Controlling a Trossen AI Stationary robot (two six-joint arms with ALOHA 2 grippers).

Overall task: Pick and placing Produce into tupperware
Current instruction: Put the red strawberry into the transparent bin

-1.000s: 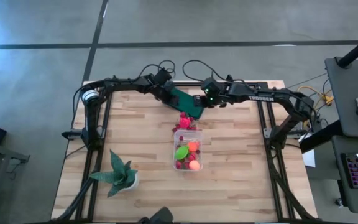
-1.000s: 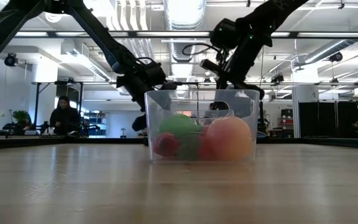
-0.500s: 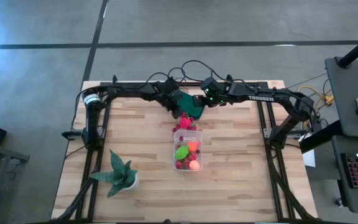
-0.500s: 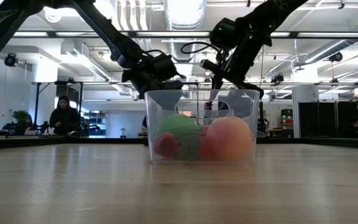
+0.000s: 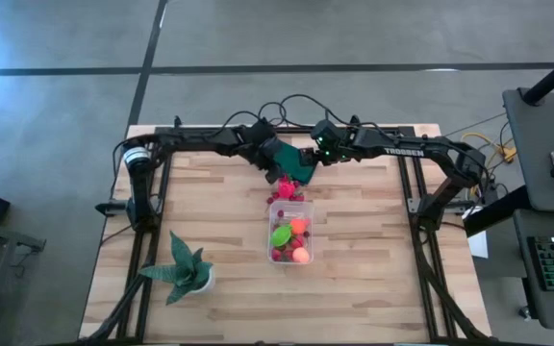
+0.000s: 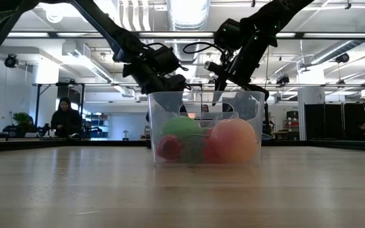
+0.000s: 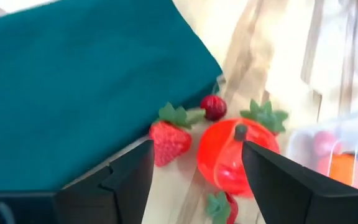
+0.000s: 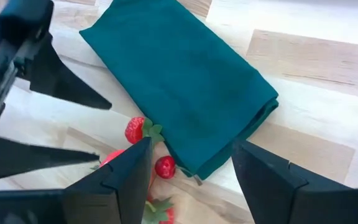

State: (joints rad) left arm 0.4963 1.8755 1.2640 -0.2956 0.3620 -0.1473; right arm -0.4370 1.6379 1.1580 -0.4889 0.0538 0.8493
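Observation:
The clear tupperware (image 5: 290, 231) stands mid-table and holds several pieces of produce, among them a lime-green piece (image 6: 182, 126) and an orange ball (image 6: 234, 140). Just beyond its far end, loose produce lies on the wood: a round red piece (image 7: 236, 155), a strawberry (image 7: 168, 142) and a small red berry (image 7: 214, 106). My left gripper (image 7: 196, 149) hovers open above these, one finger on either side of the strawberry and the red piece. My right gripper (image 8: 191, 146) is open over the near edge of the teal cloth (image 8: 179, 81), close by.
The folded teal cloth (image 5: 291, 157) lies flat at the table's far middle, right behind the loose produce. A spiky green potted plant (image 5: 186, 272) stands at the near left. Both arms reach in from the left and right sides, along the far edge, and their grippers are close together.
My left gripper has moved toward the table's right and near edges, across the teal cloth, and now hangs over the loose produce by the tupperware's far end. The produce and the tupperware have stayed in place.

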